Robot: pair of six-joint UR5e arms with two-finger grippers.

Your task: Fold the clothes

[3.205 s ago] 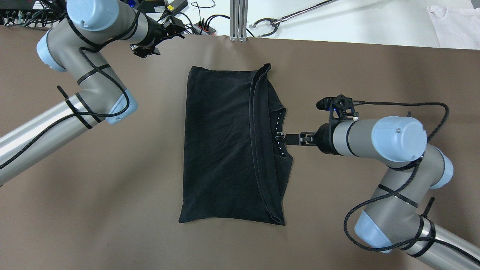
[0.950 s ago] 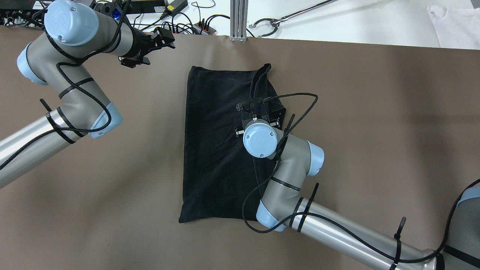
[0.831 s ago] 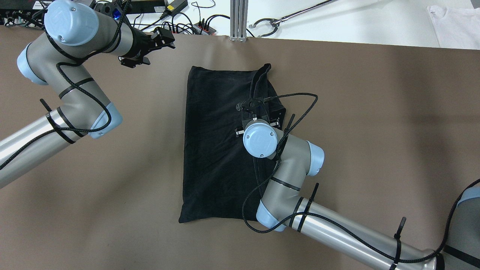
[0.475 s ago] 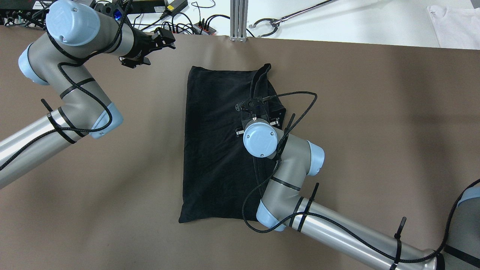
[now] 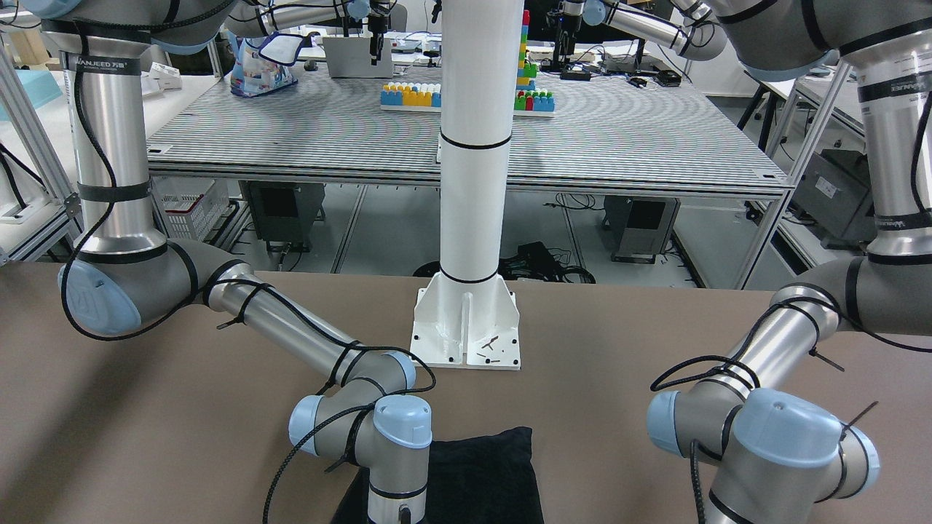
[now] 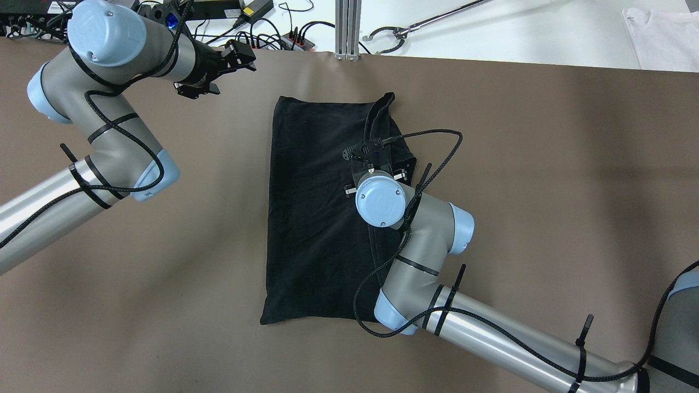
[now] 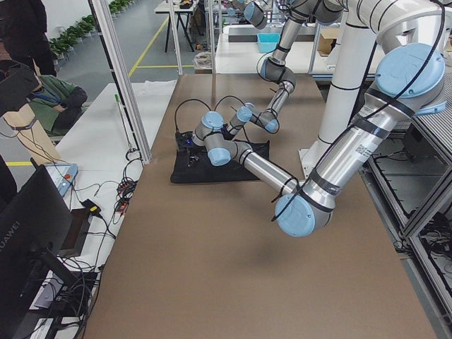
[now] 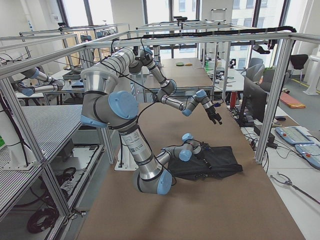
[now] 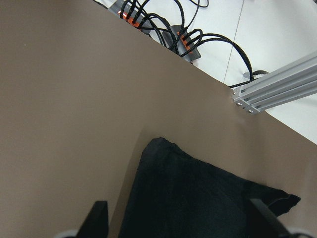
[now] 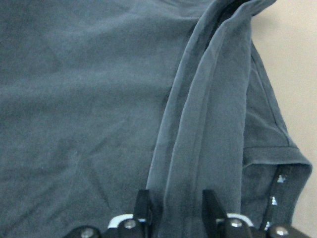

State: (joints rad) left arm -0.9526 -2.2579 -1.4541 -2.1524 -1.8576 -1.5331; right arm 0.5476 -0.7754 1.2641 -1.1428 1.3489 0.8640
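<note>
The black clothes (image 6: 311, 218) lie flat in the table's middle, with a doubled hem ridge (image 10: 208, 114) running along their right part. My right gripper (image 10: 178, 210) points down at a slant over that ridge, and its fingers (image 10: 143, 208) stand narrowly apart with the hem band filling the gap. From overhead the right wrist (image 6: 380, 199) hides the gripper. My left gripper (image 6: 237, 54) hovers wide open above bare table, beyond the clothes' far left corner (image 9: 158, 146). The front view shows only the near edge of the clothes (image 5: 480, 473).
A white pillar base (image 5: 466, 331) stands behind the clothes on the robot's side. At the table's far edge are an aluminium post (image 6: 347, 30), power strips and cables (image 6: 295, 38). A white garment (image 6: 663, 38) lies beyond the far right corner.
My right arm swung from the clothes' right edge to above the hem ridge and now points down. The left arm drew back slightly to the left. Almost nothing moved in the last second.
</note>
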